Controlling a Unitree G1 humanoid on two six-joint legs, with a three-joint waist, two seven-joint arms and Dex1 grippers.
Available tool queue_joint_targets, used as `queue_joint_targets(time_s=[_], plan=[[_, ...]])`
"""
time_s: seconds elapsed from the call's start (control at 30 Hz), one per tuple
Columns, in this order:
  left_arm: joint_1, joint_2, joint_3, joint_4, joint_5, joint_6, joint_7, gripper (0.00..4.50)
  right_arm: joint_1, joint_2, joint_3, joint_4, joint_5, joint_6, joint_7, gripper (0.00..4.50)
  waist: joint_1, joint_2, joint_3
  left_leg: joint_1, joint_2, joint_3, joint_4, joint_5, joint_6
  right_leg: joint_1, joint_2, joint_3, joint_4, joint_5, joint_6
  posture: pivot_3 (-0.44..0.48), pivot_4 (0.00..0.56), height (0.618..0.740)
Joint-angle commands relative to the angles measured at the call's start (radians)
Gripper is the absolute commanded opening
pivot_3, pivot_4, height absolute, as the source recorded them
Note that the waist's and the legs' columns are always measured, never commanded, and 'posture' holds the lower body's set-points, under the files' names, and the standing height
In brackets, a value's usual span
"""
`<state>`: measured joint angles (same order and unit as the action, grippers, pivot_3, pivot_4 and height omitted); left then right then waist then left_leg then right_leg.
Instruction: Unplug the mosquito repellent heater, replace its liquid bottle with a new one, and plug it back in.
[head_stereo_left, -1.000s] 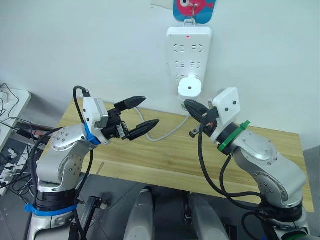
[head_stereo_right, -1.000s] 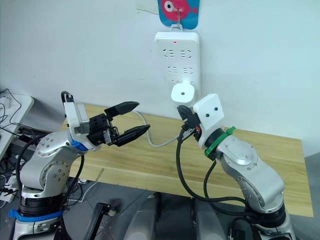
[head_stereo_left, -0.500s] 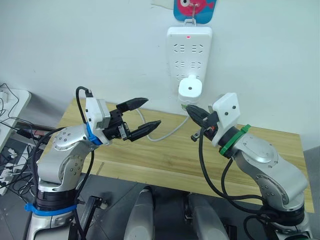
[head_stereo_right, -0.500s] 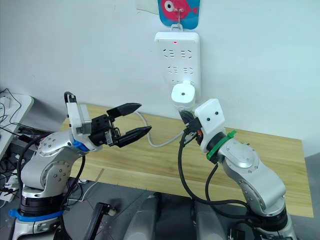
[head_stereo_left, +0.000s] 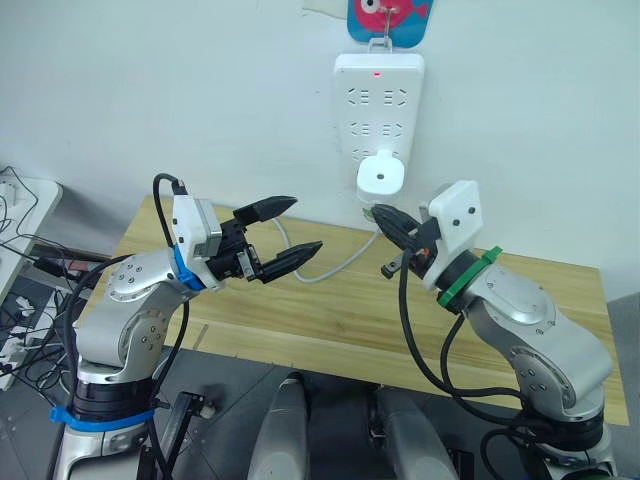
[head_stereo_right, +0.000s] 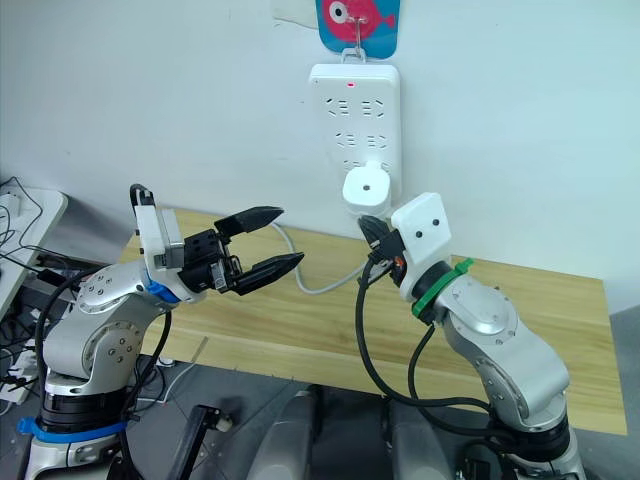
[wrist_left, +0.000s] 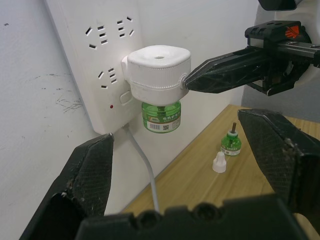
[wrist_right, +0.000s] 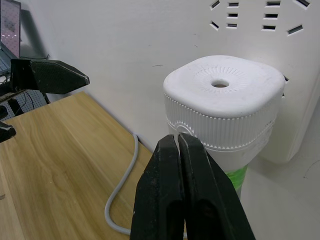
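Heater (wrist_left: 159, 73) plugged into bottom socket of power strip (head_stereo_left: 378, 110) on wall, above table's back edge. Green bottle (wrist_left: 161, 116) screwed underneath. Bare-wick bottle (wrist_left: 231, 144) plus loose white cap (wrist_left: 218, 163) on table (head_stereo_left: 330, 310) near back edge. Right gripper (head_stereo_left: 385, 217) pinched closed, empty, tip against heater's ribbed side. Left gripper (head_stereo_left: 282, 228) spread wide, empty, well off to left. Guess: heater light, hard smooth plastic, slippery-ish; grab ribbed band on both sides, pull straight out. Bottle small, probably brittle, wick delicate.

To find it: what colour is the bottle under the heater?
Green bottle, translucent, under the white heater; best in the left wrist view.
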<state>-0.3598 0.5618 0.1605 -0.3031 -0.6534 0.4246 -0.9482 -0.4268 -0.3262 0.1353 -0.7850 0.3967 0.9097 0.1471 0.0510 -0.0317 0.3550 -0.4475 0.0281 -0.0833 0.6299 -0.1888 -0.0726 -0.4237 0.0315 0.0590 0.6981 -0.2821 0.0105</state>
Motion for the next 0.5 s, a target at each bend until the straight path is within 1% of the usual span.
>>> queue_joint_targets(time_s=[0.03, 0.5], plan=[[-0.004, -0.004, -0.005, -0.018, -0.011, -0.019, -0.002, 4.50, -0.022, 0.011, -0.003, -0.010, -0.044, -0.011, -0.033, 0.09, 0.000, 0.000, 0.000, 0.000, 0.000, 0.000, 0.000, 0.000, 0.000, 0.000, 0.000, 0.000, 0.000, 0.000, 0.000, 0.220, 0.328, 0.740], [-0.010, -0.005, -0.012, -0.004, -0.011, -0.022, -0.010, 4.50, -0.021, 0.024, -0.049, -0.006, -0.069, -0.008, -0.049, 0.09, 0.000, 0.000, 0.000, 0.000, 0.000, 0.000, 0.000, 0.000, 0.000, 0.000, 0.000, 0.000, 0.000, 0.000, 0.001, 0.215, 0.328, 0.740]])
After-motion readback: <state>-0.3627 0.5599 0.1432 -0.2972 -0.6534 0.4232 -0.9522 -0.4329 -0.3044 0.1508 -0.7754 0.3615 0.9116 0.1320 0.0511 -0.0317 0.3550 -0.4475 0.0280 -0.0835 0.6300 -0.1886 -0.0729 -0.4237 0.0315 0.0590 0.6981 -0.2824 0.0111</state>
